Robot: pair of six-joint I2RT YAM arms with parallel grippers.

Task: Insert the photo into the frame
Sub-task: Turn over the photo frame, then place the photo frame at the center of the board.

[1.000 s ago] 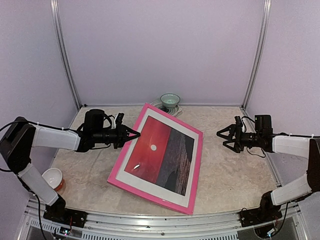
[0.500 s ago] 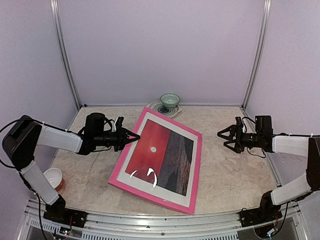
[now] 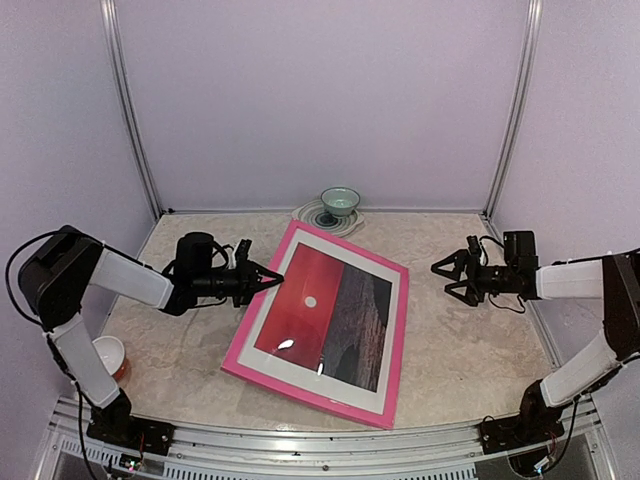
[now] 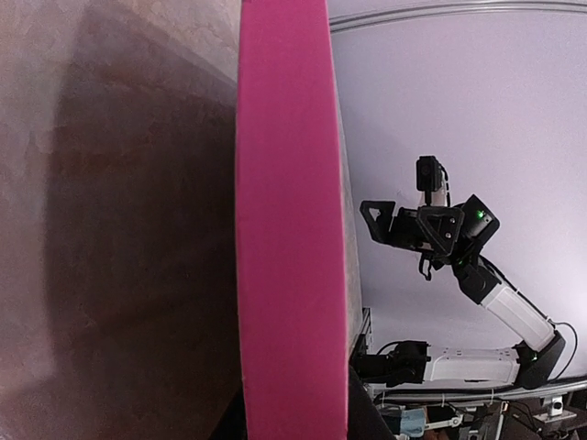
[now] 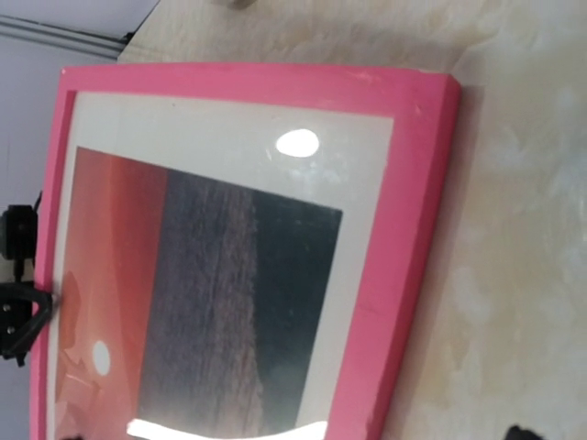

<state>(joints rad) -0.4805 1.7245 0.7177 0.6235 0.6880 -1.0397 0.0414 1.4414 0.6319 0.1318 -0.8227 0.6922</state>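
The pink-red frame point(image 3: 397, 335) lies across the middle of the table with its left side raised off the surface. Inside it, behind glass, sits the photo point(image 3: 330, 315), a red sunset with a white sun dot over a dark sea, bordered by a white mat point(image 3: 340, 250). My left gripper point(image 3: 270, 278) is shut on the frame's left rail; in the left wrist view that rail point(image 4: 289, 229) fills the centre, with dark fingers on either side. My right gripper point(image 3: 445, 277) hangs open to the right of the frame, apart from it. The right wrist view looks onto the frame point(image 5: 413, 247) and photo point(image 5: 202, 293).
A teal bowl point(image 3: 340, 202) on a white spiral coaster stands at the back wall, just beyond the frame's far corner. A small orange and white cup point(image 3: 105, 355) sits at the front left beside the left arm. Pale walls enclose the table on three sides.
The left gripper has sunk a little with the frame's left rail, so the frame lies flatter and slightly further right. The right gripper has hardly moved.
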